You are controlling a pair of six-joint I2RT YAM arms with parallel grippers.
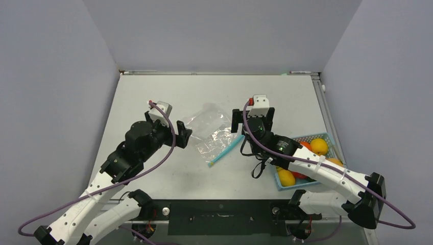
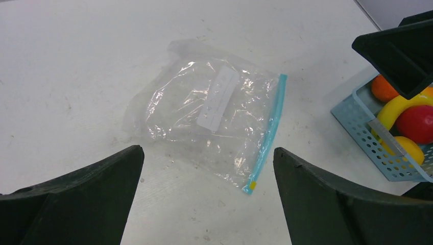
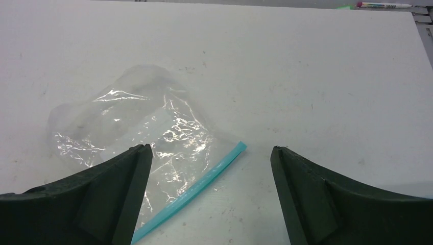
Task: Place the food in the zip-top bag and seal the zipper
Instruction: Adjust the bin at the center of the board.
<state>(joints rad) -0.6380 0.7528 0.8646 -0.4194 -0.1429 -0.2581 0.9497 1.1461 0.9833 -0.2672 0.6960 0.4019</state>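
— Where did things stand when you paused?

— Both jaws stood wide and empty. My left gripper (image 1: pixel 182 135) hung just left of the zip-top bag (image 1: pixel 209 130), and my right gripper (image 1: pixel 253 121) just right of it, above the table (image 1: pixel 153 92). The bag lay flat and empty between them, its zipper (image 1: pixel 224 150) on the side facing the right arm. I couldn't tell whether the mouth was sealed.

— And the food (image 1: pixel 317 147)?

— All in the light blue basket (image 1: pixel 331 139) at the right: an orange (image 2: pixel 383 88), a banana (image 2: pixel 395 108), a red fruit (image 2: pixel 416 124), and others half hidden.

— What worried you?

— The film. I judged it thin and slippery. A pinch from above could catch both layers and hold the mouth shut, or simply drag the bag along. The round fruits could also squirt out of a two-finger hold.

— Anything in the way?

— My right forearm (image 1: pixel 316 168) lay across the basket, so reaching in meant swinging back round. A pen-like thing (image 3: pixel 383 5) at the far edge sat well apart.
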